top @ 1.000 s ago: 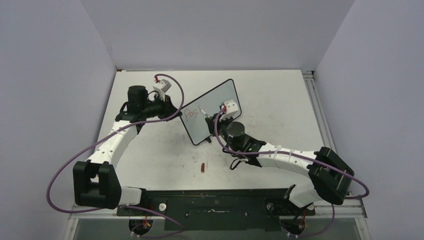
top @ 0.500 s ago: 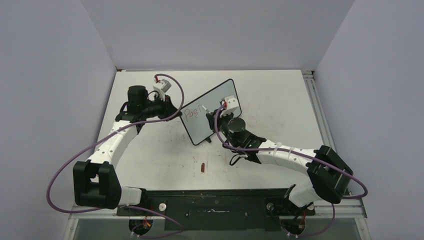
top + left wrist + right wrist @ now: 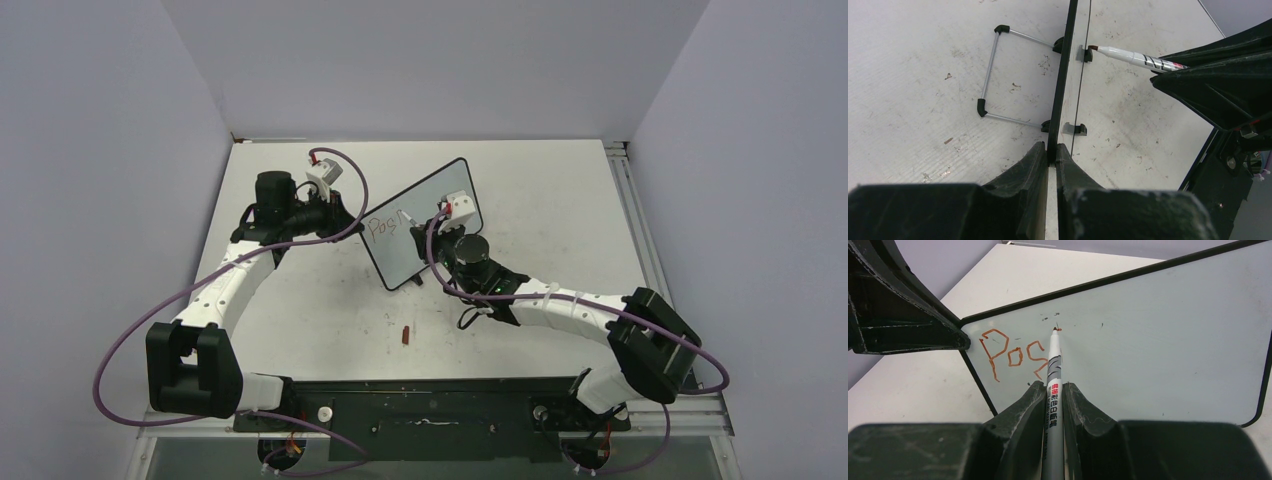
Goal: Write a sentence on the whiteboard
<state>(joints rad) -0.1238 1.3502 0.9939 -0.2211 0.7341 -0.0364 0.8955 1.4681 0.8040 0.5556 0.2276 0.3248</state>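
Observation:
The whiteboard [image 3: 428,193] stands tilted on the table, black-framed, and shows edge-on in the left wrist view [image 3: 1064,70]. My left gripper [image 3: 345,222] is shut on its left edge [image 3: 1050,150]. Red letters "Pos" [image 3: 1013,355] sit at the face's upper left, also seen from above [image 3: 382,226]. My right gripper [image 3: 1053,387] is shut on a white marker [image 3: 1053,362]. The marker's red tip touches the board face [image 3: 1168,340] just right of the "s". The marker also shows in the left wrist view [image 3: 1135,57]. The right gripper is in front of the board [image 3: 438,222].
A small red marker cap [image 3: 405,334] lies on the smudged white tabletop in front of the board. The board's wire stand [image 3: 990,75] rests on the table behind it. A metal rail [image 3: 632,210] runs along the table's right edge. Walls close three sides.
My right gripper has shifted slightly back along the board with the marker. The left arm and the board have not moved.

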